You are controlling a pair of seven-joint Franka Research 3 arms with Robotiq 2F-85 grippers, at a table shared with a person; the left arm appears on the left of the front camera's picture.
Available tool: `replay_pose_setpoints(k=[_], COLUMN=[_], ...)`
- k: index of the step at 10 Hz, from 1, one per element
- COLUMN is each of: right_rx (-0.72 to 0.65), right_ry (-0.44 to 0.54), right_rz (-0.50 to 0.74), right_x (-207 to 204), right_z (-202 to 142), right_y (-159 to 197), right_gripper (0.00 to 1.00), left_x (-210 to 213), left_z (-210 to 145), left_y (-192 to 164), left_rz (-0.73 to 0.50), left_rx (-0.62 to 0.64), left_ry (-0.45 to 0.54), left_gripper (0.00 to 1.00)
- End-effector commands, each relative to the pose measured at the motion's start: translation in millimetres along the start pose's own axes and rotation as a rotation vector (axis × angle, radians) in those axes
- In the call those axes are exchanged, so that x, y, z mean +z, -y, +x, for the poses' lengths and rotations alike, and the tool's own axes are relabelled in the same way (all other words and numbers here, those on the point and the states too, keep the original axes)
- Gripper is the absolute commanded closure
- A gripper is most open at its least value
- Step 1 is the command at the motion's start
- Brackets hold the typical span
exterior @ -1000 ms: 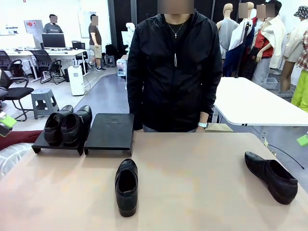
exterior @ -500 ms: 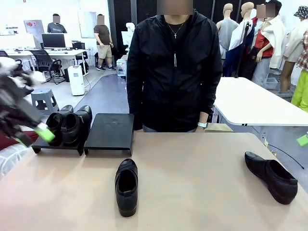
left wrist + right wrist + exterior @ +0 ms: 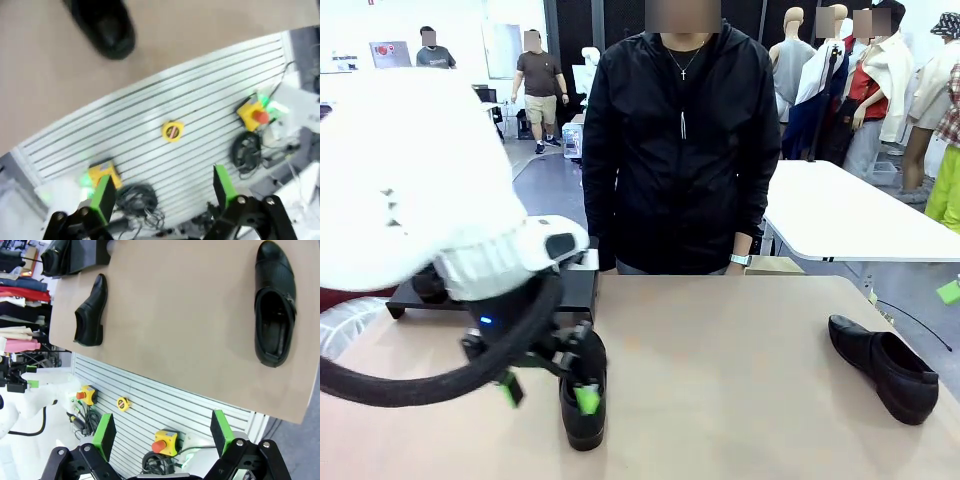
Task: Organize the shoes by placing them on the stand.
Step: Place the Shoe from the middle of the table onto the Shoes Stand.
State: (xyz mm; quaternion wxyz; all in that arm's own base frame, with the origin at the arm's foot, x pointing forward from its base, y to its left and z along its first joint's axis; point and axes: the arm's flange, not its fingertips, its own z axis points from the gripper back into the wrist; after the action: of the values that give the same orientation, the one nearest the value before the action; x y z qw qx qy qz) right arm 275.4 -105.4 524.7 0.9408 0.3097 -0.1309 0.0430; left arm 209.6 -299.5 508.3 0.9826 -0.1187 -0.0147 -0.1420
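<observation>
Hovering our left hand (image 3: pixel 548 393), wide open and empty, above the middle shoe (image 3: pixel 586 420), we are preparing to grasp it; next probably comes lifting it onto the stand (image 3: pixel 580 290).

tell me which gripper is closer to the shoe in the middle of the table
Left. The left gripper hangs open right at the middle shoe; the right gripper sits beyond the table's near edge, well away.

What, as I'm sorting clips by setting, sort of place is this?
Likely a robotics lab: a white robot arm over the table, with an emergency-stop button and cables beneath it.
</observation>
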Motion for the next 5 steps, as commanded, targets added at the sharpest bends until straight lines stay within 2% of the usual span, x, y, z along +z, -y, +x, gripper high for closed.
replay_pose_setpoints(k=[1,2,4,5], right_rx=[0.027,0.027,0.027,0.027], right_ry=[0.000,0.000,0.000,0.000], right_rz=[0.014,0.014,0.014,0.014], right_x=[1.8,1.8,1.8,1.8], right_z=[-0.5,-0.5,-0.5,-0.5], right_y=[2.4,2.4,2.4,2.4], right_gripper=[0.00,0.00,0.00,0.00], left_x=[17.8,0.0,0.0,-2.6], left_z=[26.8,0.0,0.0,11.9], left_y=[-5.6,0.0,0.0,6.4], left_rz=[-0.109,0.000,0.000,-0.029], left_rx=[-0.016,0.000,0.000,-0.020], left_ry=[0.049,0.000,0.000,0.014], left_gripper=[0.00,0.00,0.00,0.00])
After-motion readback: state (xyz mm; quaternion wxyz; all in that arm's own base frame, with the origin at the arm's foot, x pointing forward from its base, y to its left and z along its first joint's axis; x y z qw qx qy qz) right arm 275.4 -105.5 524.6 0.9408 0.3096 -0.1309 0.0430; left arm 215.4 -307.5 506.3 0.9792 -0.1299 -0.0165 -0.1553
